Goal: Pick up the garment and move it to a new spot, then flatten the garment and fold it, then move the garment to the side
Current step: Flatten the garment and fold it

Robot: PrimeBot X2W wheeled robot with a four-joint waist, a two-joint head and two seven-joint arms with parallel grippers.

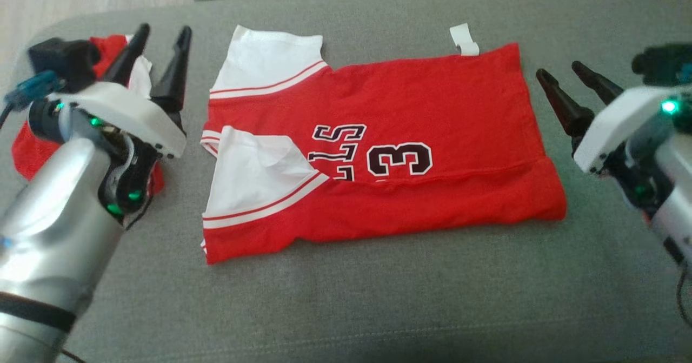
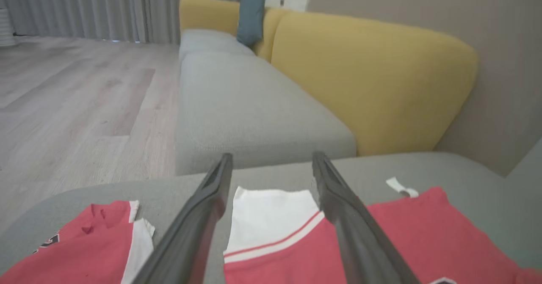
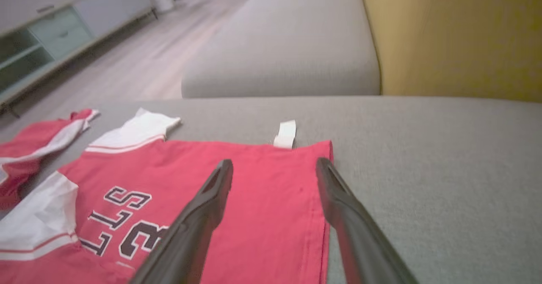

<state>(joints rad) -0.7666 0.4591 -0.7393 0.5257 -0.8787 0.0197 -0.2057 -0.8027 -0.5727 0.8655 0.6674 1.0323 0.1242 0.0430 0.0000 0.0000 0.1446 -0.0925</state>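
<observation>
Left gripper [image 1: 165, 28] beside sleeve end of jersey [image 1: 432, 109], right gripper [image 1: 558, 68] beside hem

Left gripper [image 1: 165, 30], at 9 o'clock in the head view: jaws spread, holding nothing, pointing toward 1 o'clock from a silver forearm [image 1: 54, 211]. Right gripper [image 1: 558, 70], at 3 o'clock: jaws likewise spread, pointing toward 10 o'clock.

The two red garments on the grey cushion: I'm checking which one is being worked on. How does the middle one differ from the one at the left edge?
The middle jersey lies spread flat, its near edge folded over; the left garment lies bunched. The middle jersey is in full view, showing a numeral 3; the left garment is partly hidden behind the left gripper. Both are red with white trim.
</observation>
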